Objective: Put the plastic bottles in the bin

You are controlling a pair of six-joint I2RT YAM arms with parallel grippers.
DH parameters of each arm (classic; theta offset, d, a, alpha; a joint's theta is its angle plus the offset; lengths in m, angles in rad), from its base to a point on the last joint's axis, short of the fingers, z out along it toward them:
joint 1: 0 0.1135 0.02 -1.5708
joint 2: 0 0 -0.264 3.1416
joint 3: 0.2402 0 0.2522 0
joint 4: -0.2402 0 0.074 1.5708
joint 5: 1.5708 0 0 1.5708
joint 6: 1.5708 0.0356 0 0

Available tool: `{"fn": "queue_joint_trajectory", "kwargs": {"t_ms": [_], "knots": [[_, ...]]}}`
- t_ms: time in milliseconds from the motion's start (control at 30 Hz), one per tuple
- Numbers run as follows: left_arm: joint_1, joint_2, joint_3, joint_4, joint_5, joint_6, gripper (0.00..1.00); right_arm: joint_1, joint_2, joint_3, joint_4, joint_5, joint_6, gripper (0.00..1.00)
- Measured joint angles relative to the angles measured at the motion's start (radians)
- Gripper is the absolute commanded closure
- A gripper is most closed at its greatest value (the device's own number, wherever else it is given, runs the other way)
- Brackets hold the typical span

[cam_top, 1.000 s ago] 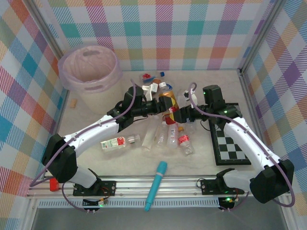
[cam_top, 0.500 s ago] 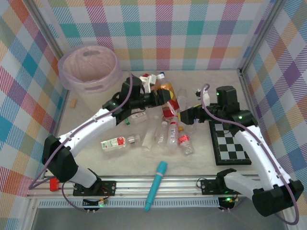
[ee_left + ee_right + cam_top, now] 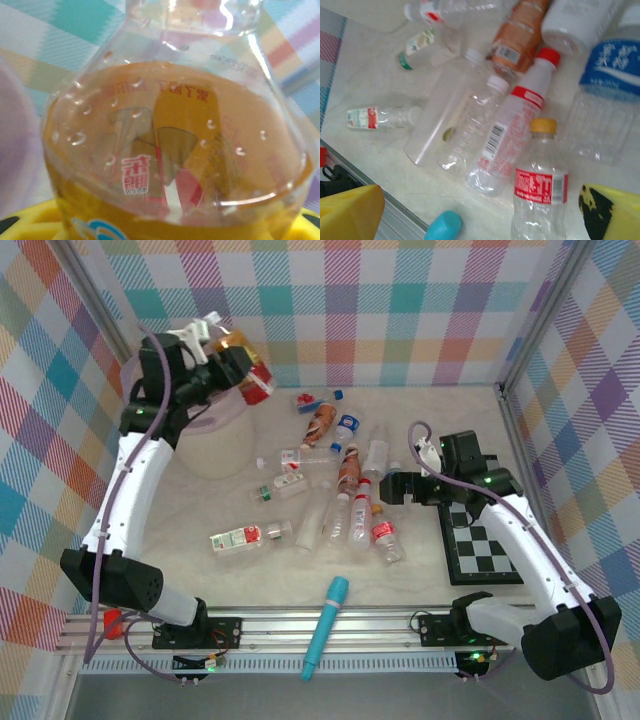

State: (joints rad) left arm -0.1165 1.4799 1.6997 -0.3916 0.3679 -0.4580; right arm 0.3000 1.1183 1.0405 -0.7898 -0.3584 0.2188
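The left hand (image 3: 226, 362), upper left of the frame, is clamped on 1 clear plastic bottle of amber liquid with a red label (image 3: 247, 378), above the round translucent pink-lilac plastic bin (image 3: 222, 412). Other small clear plastic bottles (image 3: 345, 502) lie mid-tabletop (image 3: 200, 575). Beside them, the right hand (image 3: 386, 488) gapes wide, empty.

A red-labelled clear bottle (image 3: 243, 368) hangs tilted above the pale lilac bin (image 3: 220, 412), far left. Other plastic bottles (image 3: 338, 520), mostly clear, lie scattered in the centre.
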Motion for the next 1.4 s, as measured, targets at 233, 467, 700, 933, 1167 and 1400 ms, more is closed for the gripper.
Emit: {"fn": "queue_joint_trajectory", "kwargs": {"t_ms": [233, 467, 700, 933, 1167, 1400], "knots": [[0.164, 0.096, 0.157, -0.054, -0.091, 0.052, 1.00, -0.001, 0.000, -0.037, -0.049, 0.042, 0.014, 0.01], [0.194, 0.328, 0.389, -0.227, -0.201, 0.163, 1.00, -0.005, -0.001, -0.047, -0.067, 0.059, 0.028, 0.01], [0.194, 0.458, 0.401, -0.390, -0.251, 0.280, 1.00, -0.005, 0.000, -0.058, -0.070, 0.063, 0.036, 0.01], [0.194, 0.532, 0.381, -0.460, -0.257, 0.374, 0.96, -0.005, 0.028, -0.058, -0.074, 0.075, 0.048, 0.01], [0.190, 0.578, 0.332, -0.473, -0.258, 0.426, 0.75, -0.005, 0.059, -0.071, -0.096, 0.080, 0.080, 0.01], [0.189, 0.586, 0.290, -0.472, -0.256, 0.444, 0.30, -0.005, 0.063, -0.148, -0.106, 0.080, 0.105, 0.02]]}}
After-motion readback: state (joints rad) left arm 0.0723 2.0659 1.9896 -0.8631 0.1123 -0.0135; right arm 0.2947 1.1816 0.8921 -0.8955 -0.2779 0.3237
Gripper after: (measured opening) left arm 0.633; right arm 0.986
